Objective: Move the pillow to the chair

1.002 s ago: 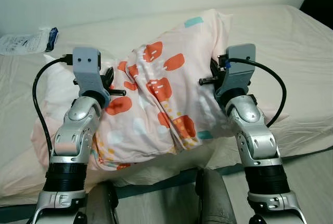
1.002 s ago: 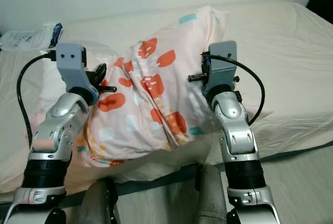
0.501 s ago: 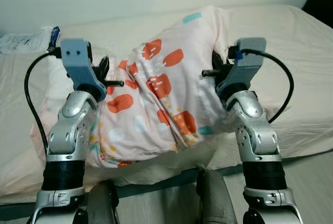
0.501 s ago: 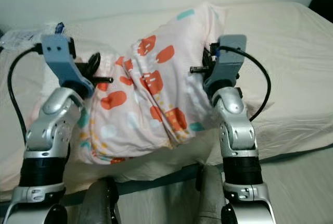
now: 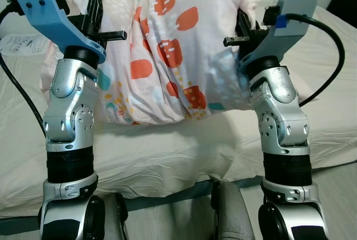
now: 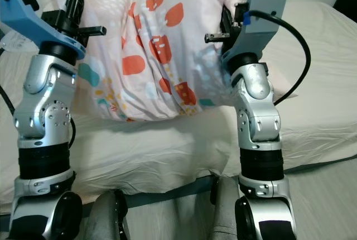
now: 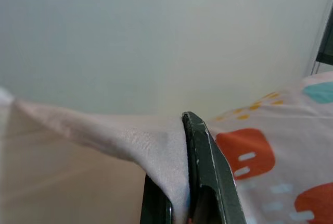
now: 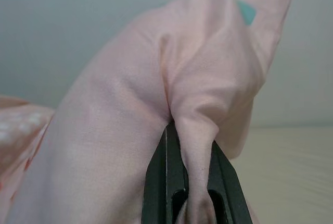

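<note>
Left gripper [image 7: 179, 182]: fingers pinched tight on fold of pale pink pillowcase fabric. Right gripper [image 8: 188, 182]: fingers likewise clamped on bunched cloth at opposite side. Two-sided pinch likely chosen so soft bulk hangs evenly, no slipping. Pillow [image 5: 178, 44], pink with orange and teal patches, held aloft between both raised arms, lower edge hanging clear above bed [image 5: 167, 150] near its front edge. Plastic packet [image 5: 19, 43] lies at bed's far left corner. No chair visible; carry leg seems ahead.
</note>
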Motion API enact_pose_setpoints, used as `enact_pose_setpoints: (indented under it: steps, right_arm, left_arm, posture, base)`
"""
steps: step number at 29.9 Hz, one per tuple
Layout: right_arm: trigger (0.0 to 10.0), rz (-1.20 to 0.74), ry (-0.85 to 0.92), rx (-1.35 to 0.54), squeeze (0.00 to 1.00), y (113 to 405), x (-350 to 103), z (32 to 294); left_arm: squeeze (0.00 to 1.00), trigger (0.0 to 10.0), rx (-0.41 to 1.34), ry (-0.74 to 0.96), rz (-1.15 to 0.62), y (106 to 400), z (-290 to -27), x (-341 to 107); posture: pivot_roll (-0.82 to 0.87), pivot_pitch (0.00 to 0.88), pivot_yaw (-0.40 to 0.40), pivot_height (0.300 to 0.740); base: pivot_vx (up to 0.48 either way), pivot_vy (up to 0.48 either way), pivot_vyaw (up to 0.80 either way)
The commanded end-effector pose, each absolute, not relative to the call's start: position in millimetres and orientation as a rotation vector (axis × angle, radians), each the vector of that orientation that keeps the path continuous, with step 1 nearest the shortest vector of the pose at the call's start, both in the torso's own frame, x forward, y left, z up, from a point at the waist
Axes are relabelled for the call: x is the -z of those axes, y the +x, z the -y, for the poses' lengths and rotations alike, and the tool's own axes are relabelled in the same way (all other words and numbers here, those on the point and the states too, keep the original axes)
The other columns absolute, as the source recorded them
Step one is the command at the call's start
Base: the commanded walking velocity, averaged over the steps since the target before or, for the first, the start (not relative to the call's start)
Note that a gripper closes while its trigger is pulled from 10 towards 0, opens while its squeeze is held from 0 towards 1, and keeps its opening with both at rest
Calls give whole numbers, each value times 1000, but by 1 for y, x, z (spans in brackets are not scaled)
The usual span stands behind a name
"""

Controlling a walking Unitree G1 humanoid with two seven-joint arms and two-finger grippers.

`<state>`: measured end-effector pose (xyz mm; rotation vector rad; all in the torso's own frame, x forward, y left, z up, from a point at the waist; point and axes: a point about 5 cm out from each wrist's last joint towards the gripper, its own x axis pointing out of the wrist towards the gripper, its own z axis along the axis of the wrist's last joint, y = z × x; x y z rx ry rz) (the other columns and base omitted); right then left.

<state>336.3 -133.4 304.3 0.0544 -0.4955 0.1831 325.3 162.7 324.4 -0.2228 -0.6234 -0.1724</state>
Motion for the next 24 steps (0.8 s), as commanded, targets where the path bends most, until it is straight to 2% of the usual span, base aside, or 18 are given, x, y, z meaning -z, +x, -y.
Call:
enact_pose_setpoints:
  steps: [1, 12, 24]
  right_arm:
    - [10000, 521, 25, -233, 0, 332, -303, 122]
    - [10000, 457, -14, -222, 0, 333, -286, 125]
    - [10000, 425, -63, -208, 0, 333, -273, 127]
  left_arm:
    - [0, 10000, 204, -171, 631, 321, -159, -325]
    - [0, 10000, 159, -100, 502, 326, -162, -293]
    - [0, 10000, 152, 4, 458, 327, -156, -280]
  posture:
    - [15, 90, 18, 506]
    - [14, 80, 20, 506]
    - [15, 85, 25, 546]
  base:
    - [0, 0, 0]
    - [0, 0, 0]
    - [0, 0, 0]
